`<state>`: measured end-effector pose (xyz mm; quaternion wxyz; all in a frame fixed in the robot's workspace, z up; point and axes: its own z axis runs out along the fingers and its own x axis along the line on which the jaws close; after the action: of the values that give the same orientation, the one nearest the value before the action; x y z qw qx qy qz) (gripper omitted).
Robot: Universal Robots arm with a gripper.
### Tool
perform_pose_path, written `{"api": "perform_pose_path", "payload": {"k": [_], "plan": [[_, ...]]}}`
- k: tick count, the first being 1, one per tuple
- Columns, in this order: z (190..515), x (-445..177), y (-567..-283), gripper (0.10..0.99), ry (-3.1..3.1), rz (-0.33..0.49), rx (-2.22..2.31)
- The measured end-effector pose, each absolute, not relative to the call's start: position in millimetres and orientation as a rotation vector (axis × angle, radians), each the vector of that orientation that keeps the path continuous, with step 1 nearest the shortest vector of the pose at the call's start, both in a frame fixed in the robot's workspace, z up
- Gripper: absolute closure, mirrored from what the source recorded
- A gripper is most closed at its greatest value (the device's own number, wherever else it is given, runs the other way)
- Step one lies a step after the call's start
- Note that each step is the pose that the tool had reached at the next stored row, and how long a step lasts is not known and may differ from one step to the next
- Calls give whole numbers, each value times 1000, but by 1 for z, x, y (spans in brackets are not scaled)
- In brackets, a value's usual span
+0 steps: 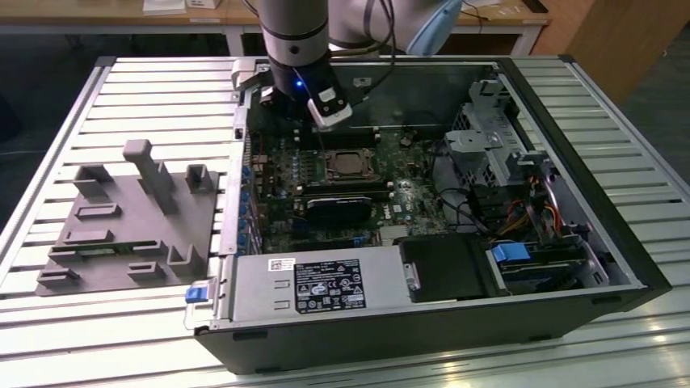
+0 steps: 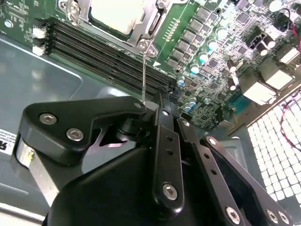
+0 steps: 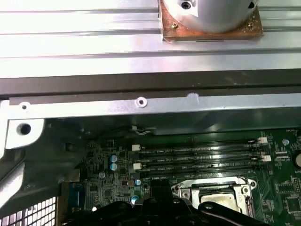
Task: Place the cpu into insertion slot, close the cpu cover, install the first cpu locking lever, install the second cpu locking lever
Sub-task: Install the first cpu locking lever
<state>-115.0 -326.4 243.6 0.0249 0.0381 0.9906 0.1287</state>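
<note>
On the slatted desk point(image 1: 140, 89), inside the computer case point(image 1: 431, 339), we see the cpu point(image 2: 115, 14) in the insertion slot point(image 3: 244, 190), cpu cover point(image 2: 149, 26) down; our end effector point(image 2: 153, 103) pinches an upright locking lever point(image 2: 143, 75), so latching looks undone

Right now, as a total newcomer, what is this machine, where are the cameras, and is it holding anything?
That is a robot arm reaching into an open computer case on a slatted table. One camera stands off the arm; two ride on its wrist. A grey holder block sits at the exterior view's left. In the second wrist view the cpu lies framed by the cpu cover, and a thin wire lever runs up to the gripper. Whether it is gripped, I cannot tell.
</note>
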Motion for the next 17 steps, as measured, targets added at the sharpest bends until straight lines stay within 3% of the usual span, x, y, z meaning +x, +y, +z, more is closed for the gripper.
{"api": "perform_pose_path", "payload": {"k": [17], "plan": [[243, -83, -326, 984, 3060, 397, 117]]}}
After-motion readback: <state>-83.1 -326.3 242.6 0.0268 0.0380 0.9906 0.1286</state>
